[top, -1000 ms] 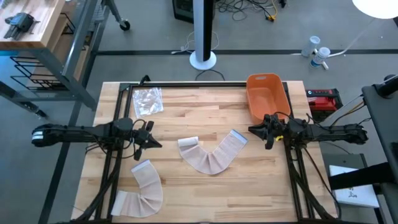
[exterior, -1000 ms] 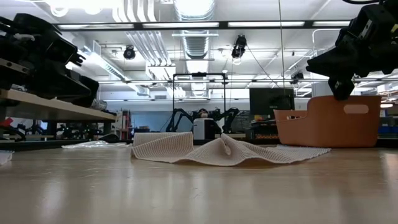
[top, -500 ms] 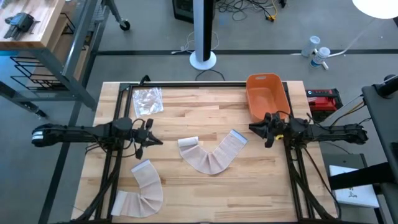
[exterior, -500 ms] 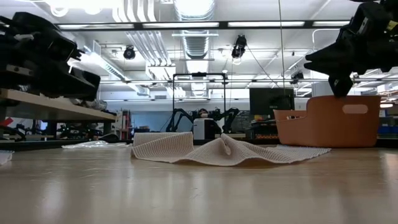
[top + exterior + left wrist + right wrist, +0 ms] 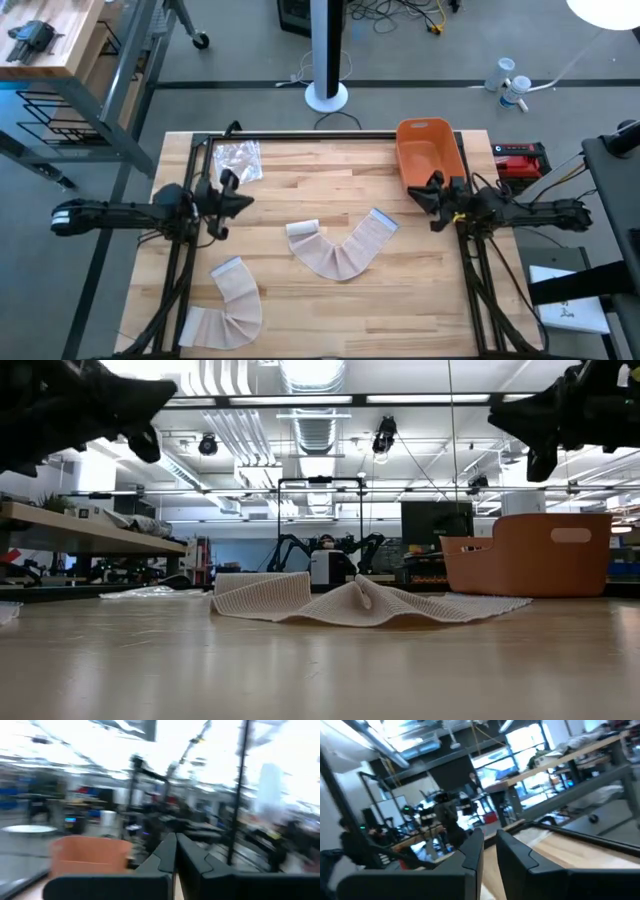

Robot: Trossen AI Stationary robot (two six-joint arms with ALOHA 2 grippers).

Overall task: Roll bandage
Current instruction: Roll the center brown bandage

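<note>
A beige bandage [image 5: 340, 250] lies unrolled in a curve at the table's middle, its left end [image 5: 303, 230] partly rolled; in the low view it rests in low folds [image 5: 360, 600]. A second beige bandage [image 5: 230, 300] lies flat at the near left. My left gripper [image 5: 240, 198] hangs shut above the table, left of the middle bandage, tipped upward [image 5: 175, 851]. My right gripper [image 5: 415, 192] hangs right of that bandage, also tipped upward, with a narrow gap between its fingers [image 5: 490, 847] and nothing in it.
An orange bin [image 5: 428, 150] stands at the far right, just beyond my right gripper. A clear plastic bag [image 5: 238, 160] lies at the far left. A black frame [image 5: 330, 135] runs along the far edge and down both sides.
My left gripper has risen and tipped from pointing somewhat below level to pointing above level, swinging toward the far edge. My right gripper has tipped upward too, by less. Both bandages lie as before.
</note>
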